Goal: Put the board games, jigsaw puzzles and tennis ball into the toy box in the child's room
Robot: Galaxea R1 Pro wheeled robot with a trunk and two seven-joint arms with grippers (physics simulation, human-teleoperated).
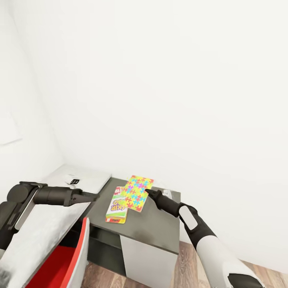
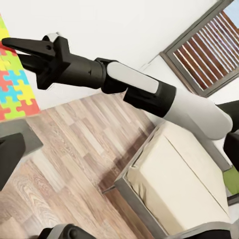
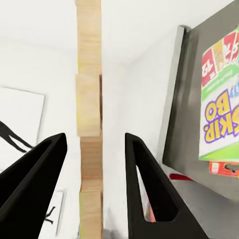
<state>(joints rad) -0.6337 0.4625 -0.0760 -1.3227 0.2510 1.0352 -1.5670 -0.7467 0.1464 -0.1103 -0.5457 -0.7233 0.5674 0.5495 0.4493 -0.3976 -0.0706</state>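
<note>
A colourful jigsaw puzzle (image 1: 137, 193) hangs tilted just above the dark grey table (image 1: 156, 226), and my right gripper (image 1: 148, 193) is shut on its near edge. The right wrist view looks along the puzzle's thin wooden edge (image 3: 89, 114), which runs between the two fingers (image 3: 144, 174). Partly under the puzzle, a Skip-Bo board game box (image 1: 116, 208) lies flat on the table. My left gripper (image 1: 94, 197) hovers open to the left of the table, holding nothing. In the left wrist view, the right arm (image 2: 144, 89) reaches to the puzzle (image 2: 12, 84).
A chair with a red seat and a white shell (image 1: 66, 262) stands low at the table's left. A white surface (image 1: 44, 224) carrying a small dark and white item (image 1: 73, 181) lies under my left arm. Walls are close behind. A bed (image 2: 174, 184) and wood floor (image 2: 64, 144) are visible.
</note>
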